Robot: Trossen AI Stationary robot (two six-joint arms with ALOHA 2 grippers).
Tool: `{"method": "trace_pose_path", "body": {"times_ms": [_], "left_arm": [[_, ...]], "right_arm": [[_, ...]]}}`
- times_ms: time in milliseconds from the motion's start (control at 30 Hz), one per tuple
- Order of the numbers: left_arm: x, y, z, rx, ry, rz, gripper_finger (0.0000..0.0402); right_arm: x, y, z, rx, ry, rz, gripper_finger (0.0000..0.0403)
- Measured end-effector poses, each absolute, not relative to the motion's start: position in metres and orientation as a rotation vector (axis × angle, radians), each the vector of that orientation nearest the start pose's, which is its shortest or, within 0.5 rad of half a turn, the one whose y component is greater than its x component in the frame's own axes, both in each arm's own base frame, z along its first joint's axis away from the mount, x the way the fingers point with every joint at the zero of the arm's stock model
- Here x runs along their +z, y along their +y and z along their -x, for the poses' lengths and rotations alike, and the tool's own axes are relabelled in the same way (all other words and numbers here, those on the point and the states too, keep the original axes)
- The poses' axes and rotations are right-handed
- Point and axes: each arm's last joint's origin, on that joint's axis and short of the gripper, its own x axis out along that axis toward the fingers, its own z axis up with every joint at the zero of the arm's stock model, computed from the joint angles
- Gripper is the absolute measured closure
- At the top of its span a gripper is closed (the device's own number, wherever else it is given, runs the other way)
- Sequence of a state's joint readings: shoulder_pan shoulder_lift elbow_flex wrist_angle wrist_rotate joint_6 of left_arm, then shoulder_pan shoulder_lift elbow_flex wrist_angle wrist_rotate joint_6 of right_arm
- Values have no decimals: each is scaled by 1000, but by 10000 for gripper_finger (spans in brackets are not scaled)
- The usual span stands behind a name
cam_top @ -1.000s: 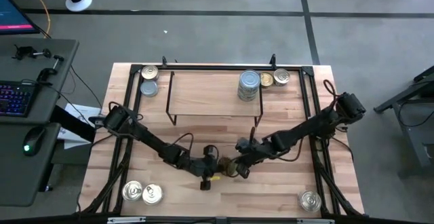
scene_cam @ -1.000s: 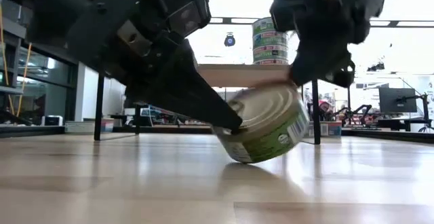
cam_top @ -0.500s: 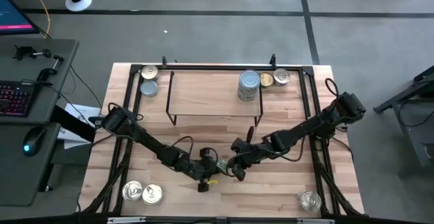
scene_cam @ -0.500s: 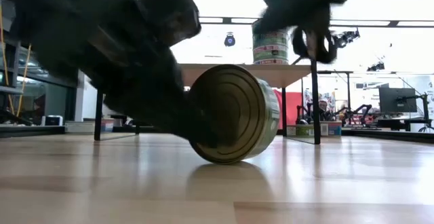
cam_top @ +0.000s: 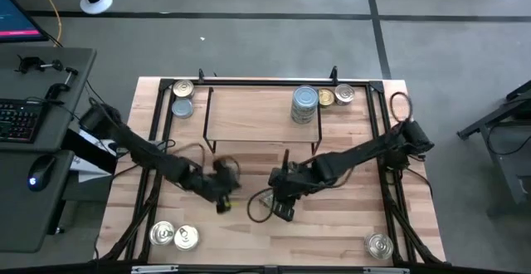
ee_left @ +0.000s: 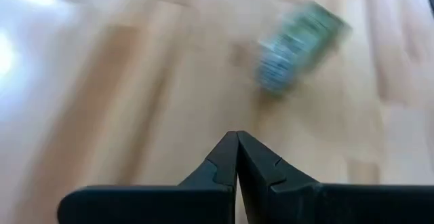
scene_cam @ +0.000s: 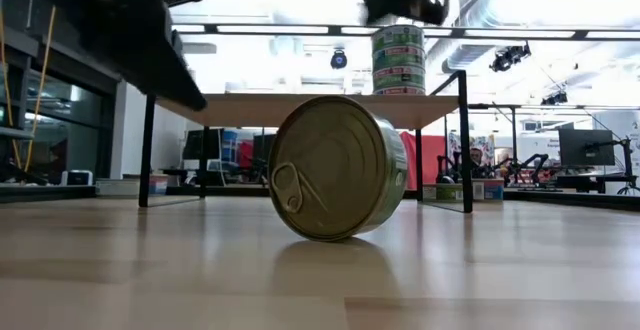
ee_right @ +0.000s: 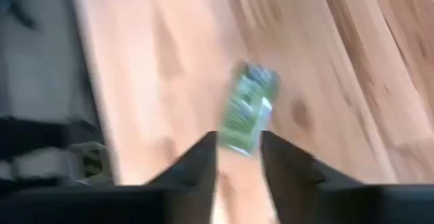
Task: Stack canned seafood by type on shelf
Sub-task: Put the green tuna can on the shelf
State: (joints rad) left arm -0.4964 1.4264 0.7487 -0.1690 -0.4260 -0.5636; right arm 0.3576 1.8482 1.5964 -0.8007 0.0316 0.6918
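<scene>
Your wrist views are smeared, so the gold-topped tin (scene_cam: 338, 167) reads best from table height: it stands on its edge on the tabletop (cam_top: 332, 232), free in front of the shelf (cam_top: 257, 116). Both grippers have backed off it. Left gripper (ee_left: 237, 157) is pressed together; right gripper (ee_right: 239, 157) is spread apart, with bare wood around the tin.
</scene>
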Motion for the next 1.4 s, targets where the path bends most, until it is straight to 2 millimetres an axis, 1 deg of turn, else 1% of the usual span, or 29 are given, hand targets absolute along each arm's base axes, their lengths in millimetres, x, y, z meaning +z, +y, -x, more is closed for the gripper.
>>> {"method": "trace_pose_path", "body": {"times_ms": [100, 167, 267, 367, 467, 533, 600, 867, 933, 1000, 1067, 1133, 1200, 1267, 1300, 1400], "left_arm": [[193, -108, -226, 221, 682, 252, 402], [195, -103, -215, 237, 657, 299, 402], [200, -99, -205, 254, 606, 335, 401], [203, -98, -201, 271, 575, 343, 401], [206, -97, -201, 272, 559, 349, 401], [206, -97, -201, 272, 558, 347, 402], [206, -97, -201, 267, 559, 335, 401], [206, -98, -201, 244, 566, 343, 402], [206, -98, -201, 240, 567, 345, 401], [206, -98, -201, 240, 568, 345, 401], [206, -98, -201, 240, 568, 346, 401], [206, -98, -201, 242, 568, 356, 401], [206, -98, -201, 246, 564, 371, 401], [209, -98, -200, 239, 554, 377, 401], [212, -98, -200, 233, 547, 375, 401], [230, -97, -199, 182, 508, 344, 401]], "right_arm": [[255, 137, -374, -114, 1171, -390, 221], [247, 139, -379, -124, 1184, -395, 175], [239, 141, -385, -125, 1195, -417, 127], [238, 145, -385, -162, 1178, -442, 108], [237, 148, -384, -230, 1141, -439, 105], [236, 150, -384, -238, 1130, -436, 105], [234, 151, -388, -238, 1109, -460, 105], [191, 156, -399, -280, 1190, -423, 105], [183, 157, -401, -283, 1205, -421, 105], [179, 158, -402, -271, 1220, -431, 109], [179, 159, -402, -267, 1231, -456, 126], [181, 159, -402, -263, 1234, -459, 162], [185, 160, -403, -250, 1225, -453, 217], [196, 161, -406, -217, 1207, -431, 281], [202, 162, -408, -202, 1197, -419, 290], [220, 163, -412, -159, 1167, -373, 288]]}}
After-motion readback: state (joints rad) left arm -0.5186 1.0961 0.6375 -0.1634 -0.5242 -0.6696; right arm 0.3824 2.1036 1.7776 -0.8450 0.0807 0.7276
